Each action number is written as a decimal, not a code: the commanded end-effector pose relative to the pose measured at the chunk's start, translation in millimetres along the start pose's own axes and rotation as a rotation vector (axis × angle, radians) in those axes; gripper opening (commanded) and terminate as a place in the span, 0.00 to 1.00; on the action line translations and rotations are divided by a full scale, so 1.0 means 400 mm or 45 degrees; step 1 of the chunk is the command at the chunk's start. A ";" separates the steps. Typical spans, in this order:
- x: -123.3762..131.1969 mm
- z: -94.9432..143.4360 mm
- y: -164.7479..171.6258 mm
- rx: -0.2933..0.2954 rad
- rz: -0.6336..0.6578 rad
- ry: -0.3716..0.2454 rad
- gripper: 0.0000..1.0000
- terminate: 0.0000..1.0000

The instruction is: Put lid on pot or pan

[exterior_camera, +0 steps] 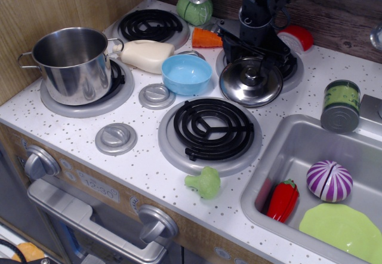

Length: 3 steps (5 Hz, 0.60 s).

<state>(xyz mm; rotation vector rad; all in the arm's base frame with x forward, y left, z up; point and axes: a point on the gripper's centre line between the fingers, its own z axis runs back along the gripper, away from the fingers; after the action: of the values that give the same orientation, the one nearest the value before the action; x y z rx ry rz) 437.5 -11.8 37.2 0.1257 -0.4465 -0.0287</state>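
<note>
While the pot stands open at the far left, everything else reads as follows.

Lid: round, mirror-bright steel, slightly domed, small knob at its centre; it lies tilted on the near edge of the back right burner, directly under the gripper.
Gripper: black, reaching down at a slant over the lid's knob; the fingers sit close around the knob, but whether they actually clamp it I cannot tell.
Pot: shiny cylindrical steel, thin loop handles, upright on the front left burner, well apart from the lid.
Bowl: light blue plastic, smooth, between pot and lid.
Front burner: black coil in a grey ring, just in front of the lid.
Counter: white, speckled.
Sink: matte grey basin holding a purple onion, red pepper and green plate.
Can: green-labelled, ribbed metal, right of the lid.
</note>
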 end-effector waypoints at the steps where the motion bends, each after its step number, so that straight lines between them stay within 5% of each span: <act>1: 0.038 0.037 0.008 -0.020 -0.012 -0.065 1.00 0.00; 3: 0.020 0.068 0.006 -0.024 0.001 -0.033 1.00 0.00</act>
<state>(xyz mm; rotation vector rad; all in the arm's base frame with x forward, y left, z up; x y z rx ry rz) 422.6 -13.2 29.2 0.0998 -0.3841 -0.0223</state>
